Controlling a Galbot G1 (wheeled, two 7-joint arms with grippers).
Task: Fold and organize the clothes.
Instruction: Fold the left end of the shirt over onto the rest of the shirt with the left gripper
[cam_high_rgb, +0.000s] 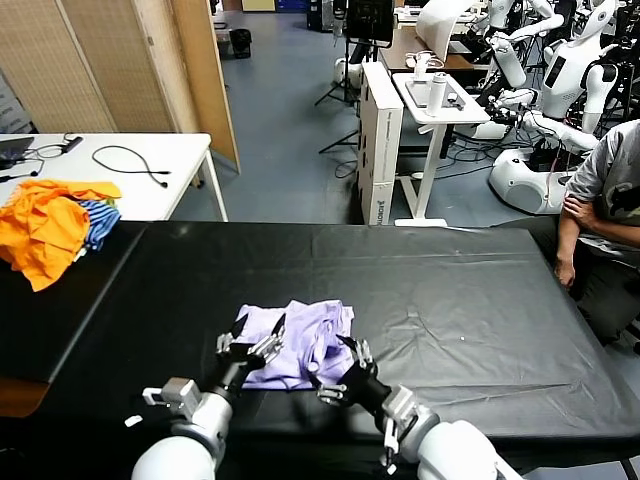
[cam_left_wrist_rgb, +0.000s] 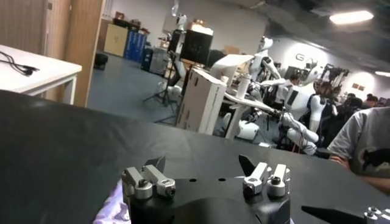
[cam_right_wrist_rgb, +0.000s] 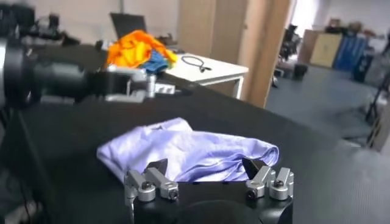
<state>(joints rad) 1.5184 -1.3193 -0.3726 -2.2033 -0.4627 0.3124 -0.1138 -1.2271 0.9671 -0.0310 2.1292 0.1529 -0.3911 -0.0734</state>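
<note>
The pale lavender T-shirt (cam_high_rgb: 300, 340) lies folded into a rough, rumpled rectangle on the black table (cam_high_rgb: 450, 300), near its front edge. It also shows in the right wrist view (cam_right_wrist_rgb: 183, 152). My left gripper (cam_high_rgb: 258, 335) is open at the shirt's left edge, and a bit of lavender cloth (cam_left_wrist_rgb: 114, 210) shows beside it in the left wrist view. My right gripper (cam_high_rgb: 340, 365) is open and empty at the shirt's front right edge, just short of the fabric. No print shows on the shirt.
An orange and blue-striped heap of garments (cam_high_rgb: 55, 225) lies at the table's far left. A white table (cam_high_rgb: 110, 170) with cables stands behind it. A seated person (cam_high_rgb: 600, 220) is at the table's right end. Other robots and a cart stand beyond.
</note>
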